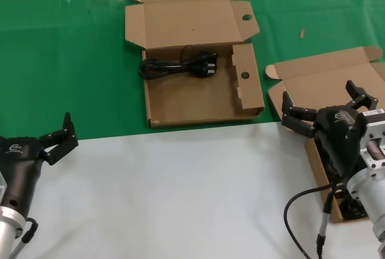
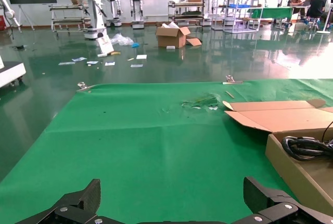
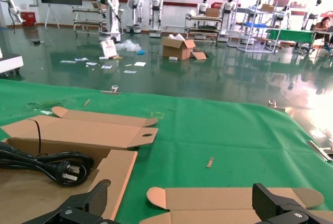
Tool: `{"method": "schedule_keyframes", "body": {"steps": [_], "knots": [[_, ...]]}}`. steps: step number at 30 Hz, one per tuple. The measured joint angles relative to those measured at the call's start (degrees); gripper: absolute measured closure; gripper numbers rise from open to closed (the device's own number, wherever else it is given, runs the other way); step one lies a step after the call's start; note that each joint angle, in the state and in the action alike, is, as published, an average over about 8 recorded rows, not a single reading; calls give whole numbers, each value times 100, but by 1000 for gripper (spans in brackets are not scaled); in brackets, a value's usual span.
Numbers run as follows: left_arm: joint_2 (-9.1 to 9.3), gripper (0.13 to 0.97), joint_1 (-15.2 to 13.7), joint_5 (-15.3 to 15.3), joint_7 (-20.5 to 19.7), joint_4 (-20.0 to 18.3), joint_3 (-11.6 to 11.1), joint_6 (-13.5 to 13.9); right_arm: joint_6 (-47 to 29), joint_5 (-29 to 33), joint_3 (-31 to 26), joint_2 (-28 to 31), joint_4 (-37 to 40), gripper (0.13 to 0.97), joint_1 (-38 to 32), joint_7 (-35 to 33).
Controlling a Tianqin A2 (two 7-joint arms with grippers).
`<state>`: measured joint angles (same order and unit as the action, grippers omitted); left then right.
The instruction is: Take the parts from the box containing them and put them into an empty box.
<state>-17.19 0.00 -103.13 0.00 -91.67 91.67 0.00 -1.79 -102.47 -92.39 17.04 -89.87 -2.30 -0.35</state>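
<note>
- My right end effector [image 1: 325,110] hangs spread wide and empty at the right edge of the head view, over the shallow brown cardboard box with the plain lid [image 1: 328,70]. My own arm hides most of that box's floor, so I risk closing on cardboard or missing a cord.
- I can only make out dark shapes [image 1: 355,208] low in that box; I cannot tell how many cords remain.
- One black coiled power cord with a chunky plug [image 1: 177,67] already lies in the upper part of the brown partitioned box with the round hole [image 1: 198,100], centre of frame. A sloppy drop could snag the stepped partition [image 1: 245,76].
- My left end effector [image 1: 55,137] waits wide and empty, lower left, over the white table [image 1: 174,193].
</note>
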Motion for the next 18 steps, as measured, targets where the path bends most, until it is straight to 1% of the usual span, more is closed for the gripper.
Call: {"method": "schedule_keyframes", "body": {"steps": [18], "knots": [[0,132,0,0,0,0,0,0,0,0,0,0,0,129,0,0]]}}
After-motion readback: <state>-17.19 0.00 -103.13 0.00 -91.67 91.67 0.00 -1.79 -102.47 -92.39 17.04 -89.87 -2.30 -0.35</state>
